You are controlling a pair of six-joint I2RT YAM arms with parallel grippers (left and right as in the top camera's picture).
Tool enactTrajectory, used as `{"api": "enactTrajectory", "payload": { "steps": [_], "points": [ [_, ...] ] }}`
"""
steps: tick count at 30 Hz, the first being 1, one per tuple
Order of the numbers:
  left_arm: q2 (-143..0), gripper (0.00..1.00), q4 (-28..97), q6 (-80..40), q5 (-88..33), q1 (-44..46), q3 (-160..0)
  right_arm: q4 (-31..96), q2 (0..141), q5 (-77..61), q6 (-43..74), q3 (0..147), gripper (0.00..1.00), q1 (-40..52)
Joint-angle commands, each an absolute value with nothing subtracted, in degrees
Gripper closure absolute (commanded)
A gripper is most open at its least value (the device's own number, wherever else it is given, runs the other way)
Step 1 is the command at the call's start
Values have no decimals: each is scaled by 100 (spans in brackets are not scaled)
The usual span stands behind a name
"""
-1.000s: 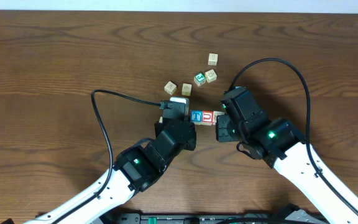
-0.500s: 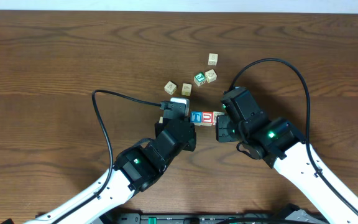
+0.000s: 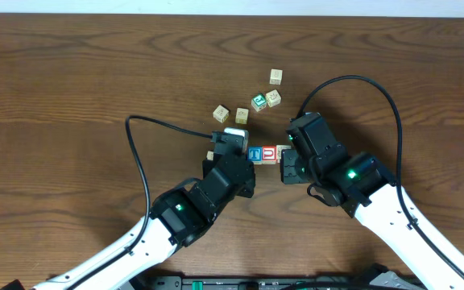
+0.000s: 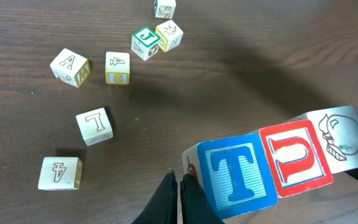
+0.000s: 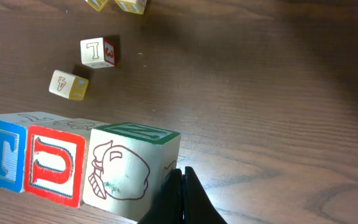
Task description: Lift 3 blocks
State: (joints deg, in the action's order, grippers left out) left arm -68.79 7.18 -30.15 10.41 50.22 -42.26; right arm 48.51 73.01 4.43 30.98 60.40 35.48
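Note:
Three blocks form one tight row: a blue-faced T cube (image 4: 235, 177), a red-faced U cube (image 4: 296, 155) and a pale cream cube with a reddish drawing (image 4: 344, 137). The row looks raised off the wood, pinched end to end between my two grippers. My left gripper (image 4: 180, 177) is shut, its tips pressing the blue cube's outer side. My right gripper (image 5: 180, 172) is shut against the cream cube (image 5: 120, 171). From overhead I see the blue cube (image 3: 255, 153) and the red cube (image 3: 270, 153) between the left gripper (image 3: 246, 155) and the right gripper (image 3: 284, 155). The cream cube is mostly hidden there.
Loose cubes lie beyond the row: a green-faced J cube (image 4: 146, 42) touching a cream cube (image 4: 169, 35), plus cream cubes marked A (image 4: 70, 66), 4 (image 4: 117, 67), L (image 4: 94, 126) and 4 (image 4: 60, 173). A black cable (image 3: 139, 173) loops left of my left arm.
My left arm and its cable have shifted slightly to the right. The row of blocks stays pinched between both shut grippers, almost in the same place.

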Motion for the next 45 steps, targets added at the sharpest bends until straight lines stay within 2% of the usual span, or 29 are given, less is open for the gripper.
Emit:
{"api": "enactTrajectory", "payload": {
  "steps": [1,45],
  "points": [
    [-6914,93,386,-2976,-403,5323,-4759,4569,7391,-1378,3017,6300,99,3944],
    [-7286,93,497,-3223,-408,5474,-4709,4762,7793,-1352,2993,6287,99,3942]
  ]
}}
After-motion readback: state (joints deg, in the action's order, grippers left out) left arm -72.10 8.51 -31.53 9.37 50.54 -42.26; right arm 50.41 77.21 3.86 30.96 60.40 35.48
